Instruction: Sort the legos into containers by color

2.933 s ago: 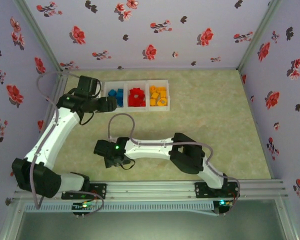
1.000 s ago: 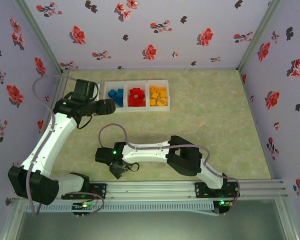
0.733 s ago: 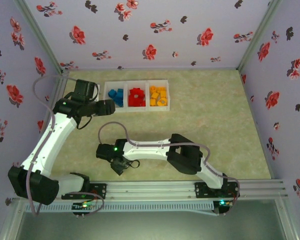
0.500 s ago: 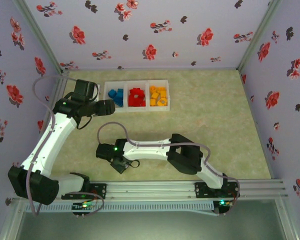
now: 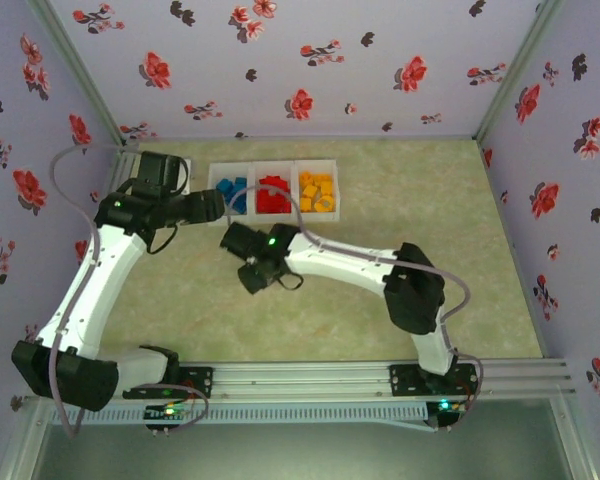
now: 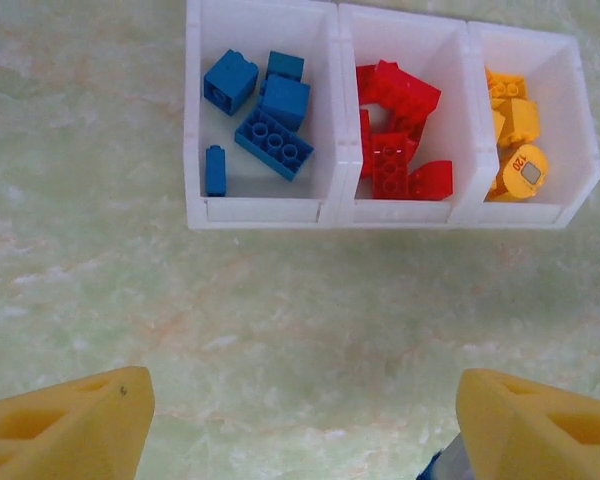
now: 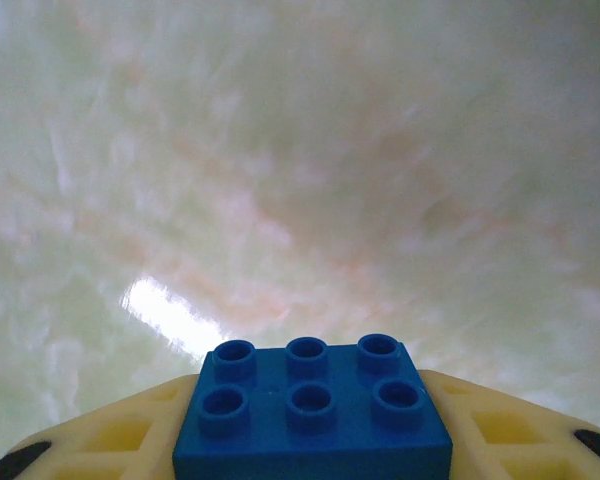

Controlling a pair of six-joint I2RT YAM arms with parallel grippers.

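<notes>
My right gripper (image 7: 310, 445) is shut on a blue six-stud lego (image 7: 312, 415) and holds it well above the bare table. From above, this gripper (image 5: 252, 279) hangs a short way in front of the containers (image 5: 270, 164). These are three joined white bins (image 6: 270, 212), holding blue legos (image 6: 270, 140) on the left, red legos (image 6: 395, 130) in the middle and yellow-orange legos (image 6: 515, 140) on the right. My left gripper (image 5: 217, 206) is open beside the blue bin, with nothing between its yellow fingers (image 6: 65, 430).
The flowered walls close off the table on three sides, and the metal rail (image 5: 300, 380) runs along the near edge. The right arm's elbow (image 5: 415, 295) stands over the right half of the table. A speck of blue (image 6: 435, 468) shows by the left gripper's right finger.
The right gripper shut on the blue lego near the front edge, and its arm then swung up toward the containers. The left arm drew back slightly to the left.
</notes>
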